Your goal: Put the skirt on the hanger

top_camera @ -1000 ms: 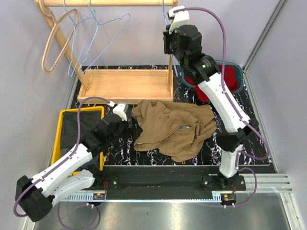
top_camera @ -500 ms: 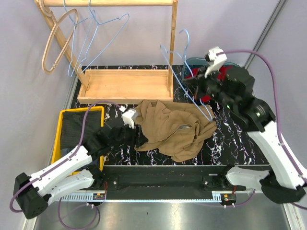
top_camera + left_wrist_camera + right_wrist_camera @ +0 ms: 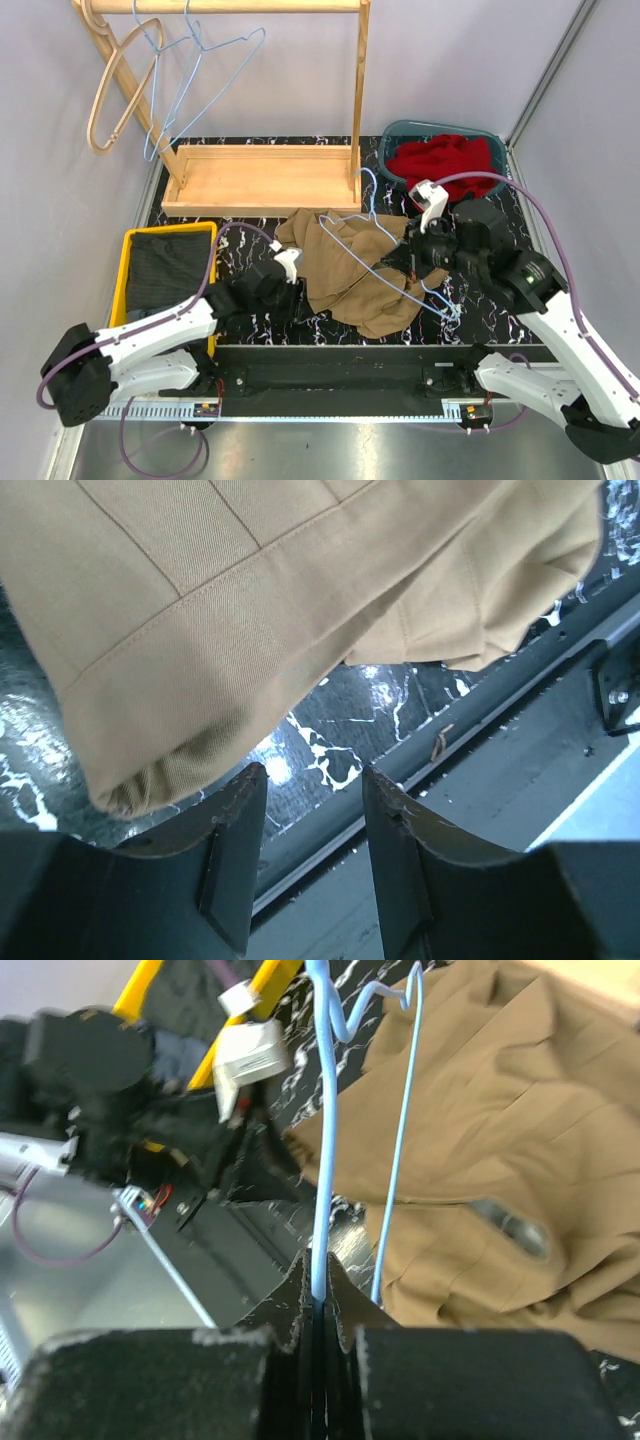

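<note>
The tan skirt (image 3: 365,262) lies crumpled on the black marbled table, and it also shows in the wrist views (image 3: 250,590) (image 3: 500,1150). My right gripper (image 3: 405,262) (image 3: 318,1265) is shut on a light blue wire hanger (image 3: 452,312) (image 3: 322,1140) and holds it well above the skirt. The hanger's hook points toward the rack. My left gripper (image 3: 303,290) (image 3: 308,785) sits at the skirt's near left edge. Its jaws stand partly apart with only table and rail showing between them. The left finger (image 3: 235,820) is just below a fold of the hem.
A wooden rack (image 3: 262,178) at the back carries more wire hangers (image 3: 190,70) and a wooden one (image 3: 115,90). A yellow bin (image 3: 128,262) with dark cloth stands at the left. A teal basin (image 3: 400,135) holding red cloth is at the back right. The front rail (image 3: 340,375) runs along the near edge.
The right arm swung the hanger from up by the rack down over the skirt. The left gripper moved right to the skirt's edge and narrowed its jaws.
</note>
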You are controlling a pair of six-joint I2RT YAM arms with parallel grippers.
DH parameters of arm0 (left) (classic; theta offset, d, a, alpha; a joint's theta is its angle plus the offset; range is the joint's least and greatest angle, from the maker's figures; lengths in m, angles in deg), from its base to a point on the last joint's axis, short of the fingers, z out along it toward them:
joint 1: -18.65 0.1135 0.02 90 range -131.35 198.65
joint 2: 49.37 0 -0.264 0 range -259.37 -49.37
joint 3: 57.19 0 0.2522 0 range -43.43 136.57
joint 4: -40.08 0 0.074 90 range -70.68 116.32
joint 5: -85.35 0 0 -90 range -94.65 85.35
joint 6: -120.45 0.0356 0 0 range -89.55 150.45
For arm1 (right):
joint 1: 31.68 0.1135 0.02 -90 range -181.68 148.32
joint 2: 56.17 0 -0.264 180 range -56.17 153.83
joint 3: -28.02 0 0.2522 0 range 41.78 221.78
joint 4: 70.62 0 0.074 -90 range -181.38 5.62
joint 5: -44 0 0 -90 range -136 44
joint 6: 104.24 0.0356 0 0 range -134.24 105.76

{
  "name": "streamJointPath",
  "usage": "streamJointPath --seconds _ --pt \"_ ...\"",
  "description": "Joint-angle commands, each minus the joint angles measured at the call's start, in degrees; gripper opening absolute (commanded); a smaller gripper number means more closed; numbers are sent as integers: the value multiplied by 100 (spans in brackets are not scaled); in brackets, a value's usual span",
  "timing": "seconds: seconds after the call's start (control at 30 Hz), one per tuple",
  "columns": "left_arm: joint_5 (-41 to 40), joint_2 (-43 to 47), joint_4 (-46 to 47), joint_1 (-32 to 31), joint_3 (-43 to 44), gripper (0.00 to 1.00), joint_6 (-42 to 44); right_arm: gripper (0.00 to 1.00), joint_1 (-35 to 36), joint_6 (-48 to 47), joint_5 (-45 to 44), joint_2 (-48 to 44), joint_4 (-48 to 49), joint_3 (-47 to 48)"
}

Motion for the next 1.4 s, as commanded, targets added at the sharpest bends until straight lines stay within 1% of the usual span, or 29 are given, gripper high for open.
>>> streamJointPath --seconds 0.0,0.1,0.13,0.2,0.23,0.27,0.37,0.43,0.6,0.7,0.83,1.1,1.23,1.37 --pt "-116 -365 491 -69 37 46 -26 0 6 283 601 -516 0 -168" --pt "-441 -568 587 -87 -15 46 -17 0 6 292 759 -622 -122 -177" --pt "-903 -629 579 -87 37 46 -78 0 14 283 812 -639 -167 -160" --pt "-1327 -630 622 -87 107 45 -96 0 14 169 996 -692 -334 -151" --pt "-1730 -595 640 -87 186 45 -105 0 6 117 1075 -727 -386 -160" --pt "-1856 -577 675 -87 230 45 -44 0 14 20 1293 -788 -517 -168" --pt "-2164 -568 737 -78 415 45 70 0 14 -16 1593 -824 -764 -195" --pt "-2304 -699 763 -78 494 45 114 0 14 -33 1673 -850 -835 -265" --pt "-2515 -1322 833 -8 714 45 220 0 14 -77 1893 -964 -976 -344" --pt "-2560 -1621 1000 97 766 45 238 0 23 -183 1788 -956 -1125 -379" --pt "-2542 -1842 1018 150 890 43 220 0 14 -227 1463 -833 -1082 -555" --pt "-2508 -1606 781 150 793 43 291 0 6 -51 963 -657 -537 -1231" --pt "-2402 -1447 684 150 688 43 229 0 6 238 356 -631 -20 -1434" --pt "-2314 -1158 605 150 556 43 159 0 14 608 276 -587 544 -1680"
